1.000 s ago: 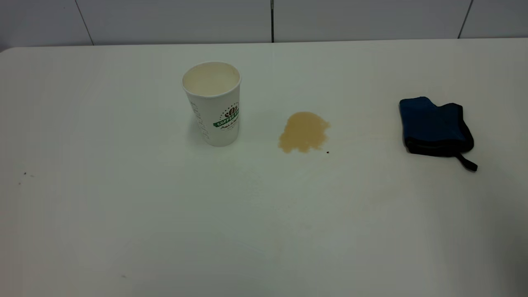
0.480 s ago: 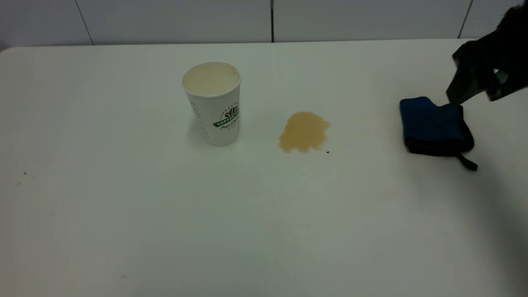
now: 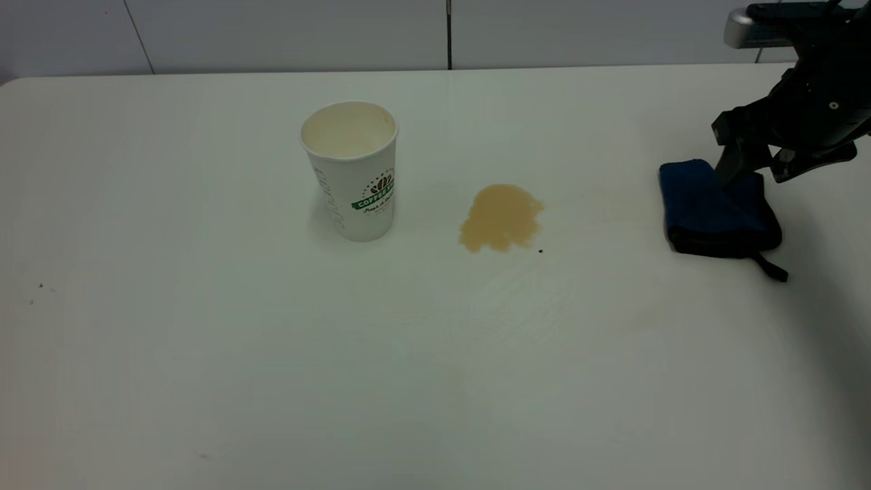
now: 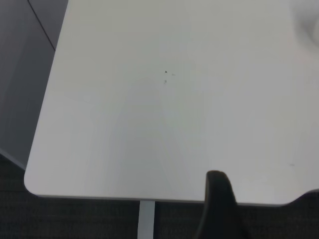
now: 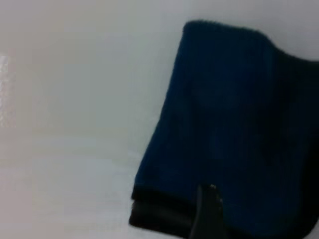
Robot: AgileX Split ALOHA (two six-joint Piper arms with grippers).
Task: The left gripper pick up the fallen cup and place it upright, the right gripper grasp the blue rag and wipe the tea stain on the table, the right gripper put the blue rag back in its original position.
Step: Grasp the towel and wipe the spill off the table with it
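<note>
The blue rag [image 3: 718,211] lies folded flat at the right side of the white surface [image 3: 272,354], its black edging along the near side and a short black loop tab sticking out from its near right corner. The right gripper [image 3: 752,163] hangs over the rag's far right corner, its two dark fingers spread with a gap between them, one tip low over the cloth's far edge and the other off to the right; whether a tip touches the fabric cannot be told. In the right wrist view the rag [image 5: 234,124] fills most of the picture, with one dark fingertip [image 5: 207,211] showing in front of its black-edged side. Well to the left of the rag, near the middle of the surface, sits the tea stain [image 3: 502,218], a tan irregular puddle, with a tiny dark speck just beside its near right edge. Left of the stain, apart from it, the cup [image 3: 352,170] stands upright, mouth up, its green banner logo facing the camera. The left gripper [image 4: 219,204] is out of the exterior view; its wrist view shows only one dark finger over the rounded corner of the surface, so its state cannot be told.
</note>
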